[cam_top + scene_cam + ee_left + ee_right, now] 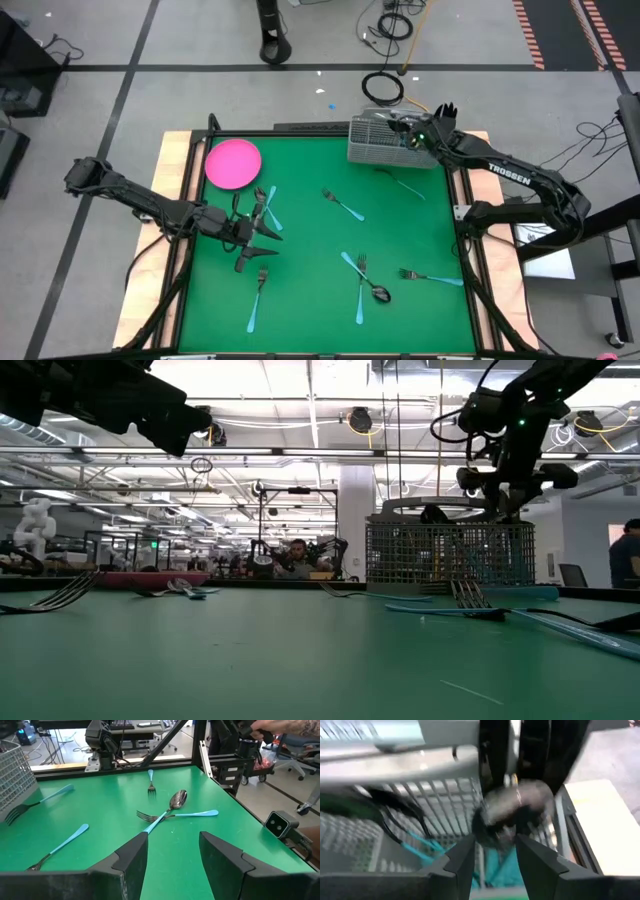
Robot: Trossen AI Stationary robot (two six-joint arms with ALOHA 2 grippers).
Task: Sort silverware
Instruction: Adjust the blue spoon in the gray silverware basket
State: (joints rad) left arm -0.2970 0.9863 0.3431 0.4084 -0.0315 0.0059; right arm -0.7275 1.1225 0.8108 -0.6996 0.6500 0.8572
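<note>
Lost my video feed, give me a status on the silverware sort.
Left gripper open, empty, over the mat. Right gripper above the wire caddy, also empty. Silverware scattered on the mat. Nothing in the way.

I see a green tabletop [310,240], a round pink plate [233,163] upper left, silver mesh caddy [378,140] top, and light-blue-handled silverware [352,270] scattered across.

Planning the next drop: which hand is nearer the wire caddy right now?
Right. The right hand hangs over the wire caddy at the table's far edge; the left hand hovers far off, near the pink plate's side.
</note>
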